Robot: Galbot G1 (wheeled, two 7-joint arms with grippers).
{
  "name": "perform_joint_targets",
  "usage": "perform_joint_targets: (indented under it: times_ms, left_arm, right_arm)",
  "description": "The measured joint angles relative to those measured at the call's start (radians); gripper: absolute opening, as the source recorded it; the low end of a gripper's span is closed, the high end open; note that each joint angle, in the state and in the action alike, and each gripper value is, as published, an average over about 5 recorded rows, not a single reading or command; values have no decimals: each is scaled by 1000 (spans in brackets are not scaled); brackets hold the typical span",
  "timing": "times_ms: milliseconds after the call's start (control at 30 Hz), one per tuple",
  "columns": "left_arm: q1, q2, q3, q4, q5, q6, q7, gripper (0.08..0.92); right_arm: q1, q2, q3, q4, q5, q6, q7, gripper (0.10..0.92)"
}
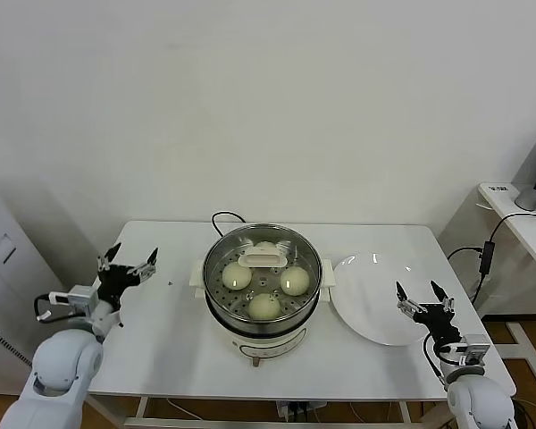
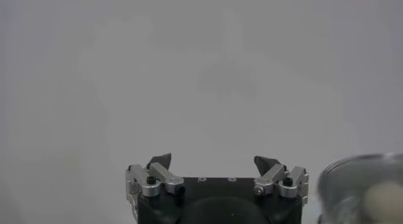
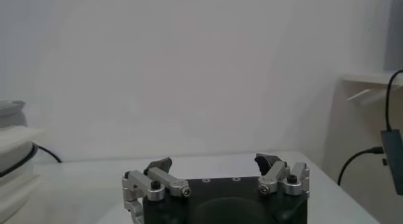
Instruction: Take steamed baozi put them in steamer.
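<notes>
so the steamer sits in the middle of the white table, shiny steel pot on a white base, with a black cord looping out behind it toward the wall. the glass lid with the white handle is on top of it, and through the glass you can see the steamed baozi already inside on the perforated tray. three are plain to see: one nearest the robot, one toward the left, one toward the right, and a fourth peeks out behind the lid handle (mostly hidden by it, so i can only see a bit of it).

just to the right of the steamer is the flat white plate, nothing on it, its edge right up against the pot's side handle.

the left gripper hangs over the left part of the table, well apart from the steamer, jaws spread wide with nothing between them. the left wrist view shows the same, two dark fingertips far apart against the wall, with the edge of the steamer off to one side.

the right gripper is over the near right rim of the plate, jaws also wide apart and holding nothing. its wrist view shows the bare table beyond its fingertips.
</notes>
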Motion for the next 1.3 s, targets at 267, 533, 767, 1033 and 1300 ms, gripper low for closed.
perform_joint_targets:
  times_ms: [267,533,767,1033,1300]
  left_arm:
    - [22,-8,9,83,-10,-26,-9,823]
    - [31,-13,7,107,-19,-28,-11,823]
    - [31,-13,8,107,-23,-23,-8,823]
    - [30,-9,6,104,-32,-15,-1,823]
    - [29,-10,8,95,-35,-5,5,823]
  right_arm:
    - [-3,0,2,10,0,-23,3,823]
    - [-6,2,3,6,1,-32,-3,823]
    - [-9,11,2,3,-1,-34,-8,823]
    - [-9,17,5,4,-5,-39,-8,823]
    - [-9,23,5,5,-8,-41,1,823]
